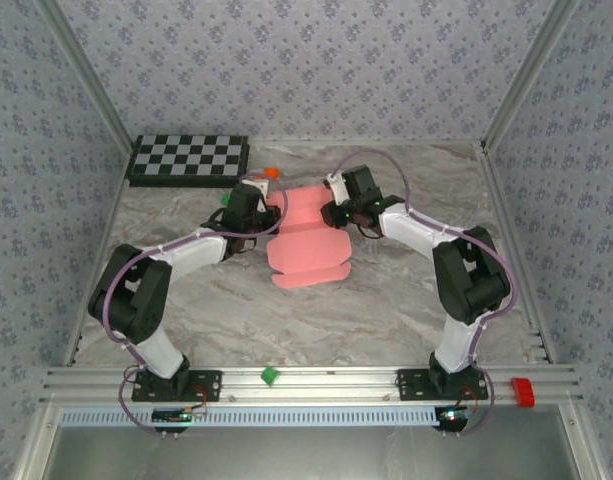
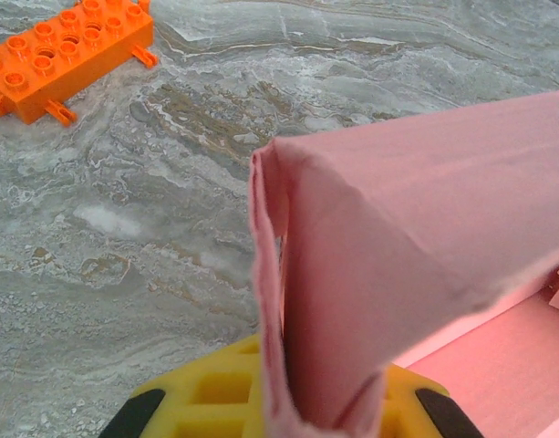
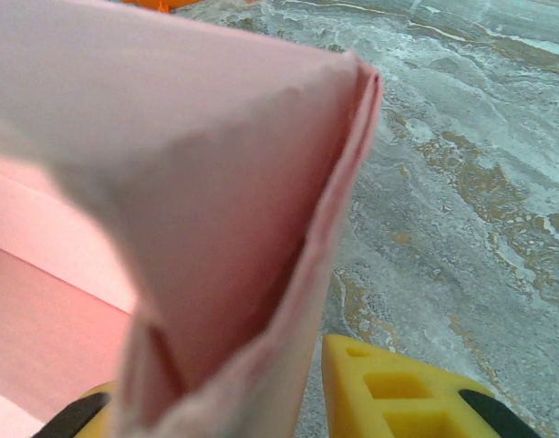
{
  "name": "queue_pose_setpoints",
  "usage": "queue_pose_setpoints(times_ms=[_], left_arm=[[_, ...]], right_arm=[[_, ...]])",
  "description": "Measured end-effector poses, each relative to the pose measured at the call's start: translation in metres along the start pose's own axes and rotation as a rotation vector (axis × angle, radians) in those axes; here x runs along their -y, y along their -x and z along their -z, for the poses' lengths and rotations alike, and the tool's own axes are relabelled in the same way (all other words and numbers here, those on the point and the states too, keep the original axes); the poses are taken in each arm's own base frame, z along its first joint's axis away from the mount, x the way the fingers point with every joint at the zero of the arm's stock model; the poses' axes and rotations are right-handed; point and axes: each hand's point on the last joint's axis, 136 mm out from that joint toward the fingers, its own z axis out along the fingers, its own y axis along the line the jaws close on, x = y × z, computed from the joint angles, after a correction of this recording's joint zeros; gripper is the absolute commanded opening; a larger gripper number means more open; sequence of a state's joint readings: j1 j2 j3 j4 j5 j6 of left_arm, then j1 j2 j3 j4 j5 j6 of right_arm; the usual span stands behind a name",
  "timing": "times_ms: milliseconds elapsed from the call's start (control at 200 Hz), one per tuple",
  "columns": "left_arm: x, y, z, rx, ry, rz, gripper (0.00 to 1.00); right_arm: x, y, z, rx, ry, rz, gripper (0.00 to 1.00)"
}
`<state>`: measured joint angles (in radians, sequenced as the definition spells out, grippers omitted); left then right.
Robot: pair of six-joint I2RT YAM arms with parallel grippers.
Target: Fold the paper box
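The table was a grey marbled slab, veined in brown and white, shut in on three sides by walls papered in a small blue-grey floral print, with bare aluminium posts at the corners. An aluminium rail ran along the near edge, carrying both arm bases, a small green block between them and a red piece at its right end. A black-and-white checkerboard lay flat in the far left corner. An orange studded block sat just beside it toward the middle.

The paper box lay near the middle of the table, a little toward the far edge. It was plain pink thin card, half formed. The near part lay flat, with rounded flaps at its near edge. The far part was lifted into walls between the two arms. In the wrist views each raised corner showed doubled card, softly creased, with a paler floor panel below.

The left gripper was clamped on the box's far left corner, the folded card pinched between its yellow fingers. The right gripper straddled the far right corner with its jaws apart. One yellow finger stood just clear of the card, bare table showing between them.
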<state>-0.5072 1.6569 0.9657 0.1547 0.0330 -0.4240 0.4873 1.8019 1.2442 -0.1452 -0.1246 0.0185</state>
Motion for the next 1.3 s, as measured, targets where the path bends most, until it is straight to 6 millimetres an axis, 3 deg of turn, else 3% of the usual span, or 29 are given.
queue_pose_setpoints(times_ms=[765, 1304], left_arm=[[0.004, 0.000, -0.001, 0.001, -0.010, 0.011, 0.03], [0.006, -0.005, -0.006, -0.009, -0.022, 0.025, 0.03]], right_arm=[[0.018, 0.004, -0.003, -0.020, -0.391, 0.019, 0.26], [0.023, 0.001, -0.005, -0.049, -0.549, 0.003, 0.16]])
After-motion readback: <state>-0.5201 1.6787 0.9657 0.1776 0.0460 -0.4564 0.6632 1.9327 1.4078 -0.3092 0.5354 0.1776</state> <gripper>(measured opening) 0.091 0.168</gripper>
